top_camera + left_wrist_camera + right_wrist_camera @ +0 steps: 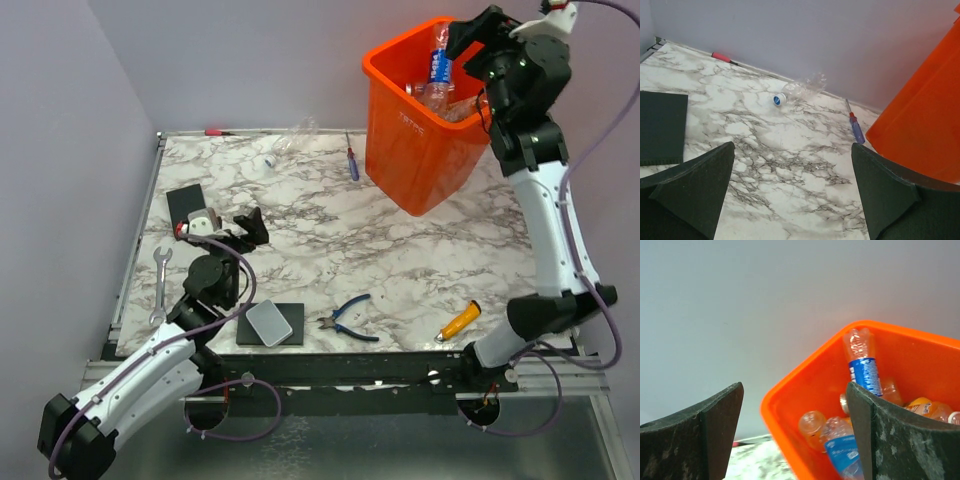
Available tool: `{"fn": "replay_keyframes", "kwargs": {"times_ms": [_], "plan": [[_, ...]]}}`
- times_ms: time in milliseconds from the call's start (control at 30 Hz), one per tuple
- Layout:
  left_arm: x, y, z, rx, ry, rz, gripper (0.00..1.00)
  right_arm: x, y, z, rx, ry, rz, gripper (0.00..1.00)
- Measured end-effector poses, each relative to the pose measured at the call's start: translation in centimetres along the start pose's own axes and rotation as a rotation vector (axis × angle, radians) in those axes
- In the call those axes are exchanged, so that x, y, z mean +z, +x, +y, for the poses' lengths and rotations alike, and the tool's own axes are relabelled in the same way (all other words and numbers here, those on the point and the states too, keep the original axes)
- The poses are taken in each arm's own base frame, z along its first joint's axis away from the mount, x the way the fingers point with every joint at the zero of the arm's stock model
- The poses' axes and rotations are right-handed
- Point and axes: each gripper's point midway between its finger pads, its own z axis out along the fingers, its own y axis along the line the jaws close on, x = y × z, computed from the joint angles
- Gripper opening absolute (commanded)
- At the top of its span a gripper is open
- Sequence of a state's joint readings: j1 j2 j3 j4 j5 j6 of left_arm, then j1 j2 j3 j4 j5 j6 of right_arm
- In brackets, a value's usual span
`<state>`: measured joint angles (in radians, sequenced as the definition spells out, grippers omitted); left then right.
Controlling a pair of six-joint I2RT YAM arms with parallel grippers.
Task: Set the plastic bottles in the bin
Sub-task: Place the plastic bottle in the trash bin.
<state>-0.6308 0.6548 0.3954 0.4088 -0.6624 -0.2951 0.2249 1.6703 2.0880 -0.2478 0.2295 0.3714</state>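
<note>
- The orange bin (400, 150) stands at the far right of the counter (330, 250). Several plastic bottles lie inside it, and a blue-labelled bottle (863, 371) stands upright against one wall.
- One clear crushed bottle (799, 91) with a blue cap lies on the counter at the far edge, left of the bin and well apart from it. I see no other bottle outside the bin, though the arms could be hiding one.
- My right gripper (795, 440) hovers above the bin's rim, jaws spread with nothing between them.
- My left gripper (790, 200) is raised over the middle left of the counter, jaws spread wide and empty, facing the clear bottle.
- I judge the drop into the bin done and the task nearly complete, with the last pick next.
- That pick calls for reaching the left arm far forward, lowering the jaws astride the crushed body and closing gently. Thin plastic may slip or skid toward the wall.
- A blue-handled screwdriver (857, 129) lies between that bottle and the bin, so the carry should pass above it.
</note>
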Motion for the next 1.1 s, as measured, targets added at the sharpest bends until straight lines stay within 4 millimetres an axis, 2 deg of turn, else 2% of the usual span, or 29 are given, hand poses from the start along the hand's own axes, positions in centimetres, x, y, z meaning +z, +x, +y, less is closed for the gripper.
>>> {"fn": "replay_keyframes", "kwargs": {"times_ms": [133, 200, 267, 300, 400, 467, 533, 633, 667, 700, 733, 900, 1000, 1100], "plan": [[0.4, 1.3, 0.4, 0.034, -0.028, 0.036, 0.99, -5.8, -4.0, 2.1, 0.06, -0.098, -0.079, 0.85], [1.3, 2.2, 0.9, 0.057, -0.069, 0.08, 0.99, -9.0, -4.8, 3.3, 0.083, -0.169, -0.095, 0.85], [3.4, 2.3, 1.0, 0.064, -0.118, 0.129, 0.99, -12.0, -4.4, 4.2, 0.099, -0.247, -0.093, 0.85], [4.2, 2.4, 1.0, 0.07, -0.134, 0.147, 0.99, -13.4, -3.6, 4.4, 0.103, -0.286, -0.079, 0.85], [8.7, 2.9, -0.3, 0.102, -0.165, 0.226, 0.99, -16.9, -0.1, 4.5, 0.111, -0.389, -0.013, 0.84], [12.2, 4.0, -1.6, 0.14, -0.161, 0.274, 0.99, -18.8, 2.9, 4.2, 0.117, -0.446, 0.052, 0.84], [15.4, 5.6, -2.3, 0.196, -0.152, 0.328, 0.99, -20.5, 6.3, 3.7, 0.127, -0.484, 0.125, 0.84], [20.3, 9.4, -1.9, 0.323, -0.159, 0.441, 0.99, -23.3, 11.9, 2.1, 0.147, -0.511, 0.241, 0.83], [21.1, 9.9, -1.9, 0.357, -0.141, 0.461, 0.98, -24.3, 13.5, 1.6, 0.155, -0.515, 0.276, 0.82], [23.5, 11.6, -1.2, 0.394, -0.149, 0.495, 0.97, -25.2, 14.9, 1.1, 0.163, -0.519, 0.305, 0.82], [24.5, 12.7, -0.7, 0.439, -0.138, 0.526, 0.97, -26.1, 16.1, 0.7, 0.171, -0.526, 0.329, 0.82], [27.8, 17.3, 1.7, 0.603, -0.051, 0.664, 0.99, -29.1, 19.5, -0.3, 0.189, -0.562, 0.39, 0.82], [28.6, 18.4, 2.5, 0.646, -0.023, 0.701, 0.99, -30.1, 21.1, -0.3, 0.192, -0.586, 0.424, 0.82], [29.9, 18.7, 2.0, 0.685, 0.007, 0.694, 0.99, -30.8, 23.0, -0.7, 0.196, -0.589, 0.464, 0.82]]}}
